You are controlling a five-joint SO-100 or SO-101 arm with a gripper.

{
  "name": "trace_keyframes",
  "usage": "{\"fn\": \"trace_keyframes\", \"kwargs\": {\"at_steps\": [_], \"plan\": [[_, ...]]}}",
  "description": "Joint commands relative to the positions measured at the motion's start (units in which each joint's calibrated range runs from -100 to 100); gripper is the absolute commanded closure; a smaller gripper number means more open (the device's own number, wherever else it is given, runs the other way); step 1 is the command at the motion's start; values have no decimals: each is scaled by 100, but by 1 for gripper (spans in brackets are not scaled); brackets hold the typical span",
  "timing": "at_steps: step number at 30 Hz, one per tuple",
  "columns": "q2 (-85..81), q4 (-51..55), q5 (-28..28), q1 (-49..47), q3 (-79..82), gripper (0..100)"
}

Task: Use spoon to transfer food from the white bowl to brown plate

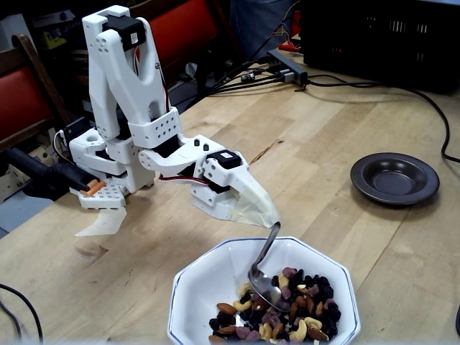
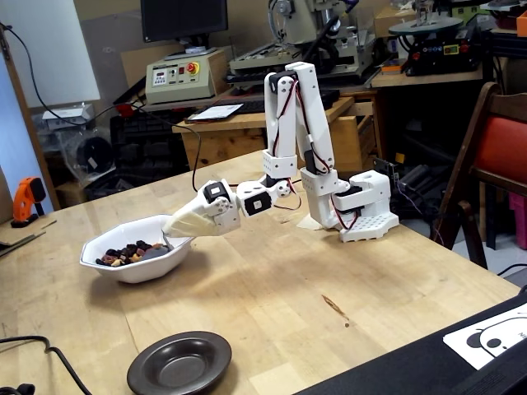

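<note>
In a fixed view looking across a pale wooden table (image 1: 345, 108), black cables (image 1: 402, 90) are trailing along the far edge and red-cushioned chairs (image 1: 180, 29) are standing behind the white arm's base. Nothing is lying between the bowl and the plate. The white two-finger pincer (image 1: 272, 219) is clenching the upper end of a shiny silver metal spoon with a bent handle (image 1: 264, 273). The spoon is hanging down from the fingertips into a large white octagonal bowl with a thin blue rim line (image 1: 198, 287), its oval end resting among the trail mix of cashews, almonds, raisins and pink dried fruit (image 1: 287, 316). A small round dark brown glossy saucer (image 1: 394, 178) is sitting empty, well apart to the right.

In the other fixed view, workshop machines and a control box with a red button (image 2: 177, 78) are standing behind the table. The pincer (image 2: 167, 233) is reaching down over the bowl's (image 2: 123, 265) rim; the spoon is barely showing. The saucer (image 2: 179, 362) is lying nearer the camera. No writing is readable.
</note>
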Motion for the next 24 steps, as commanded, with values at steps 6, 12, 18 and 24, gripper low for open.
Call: {"fn": "trace_keyframes", "kwargs": {"at_steps": [6,12,18,24], "plan": [[-308,-92,-195,-123,-116,97],[-915,-92,-415,-131,-107,97],[-1061,-92,-698,-94,-107,97],[-1069,-92,-864,-86,-107,97]]}}
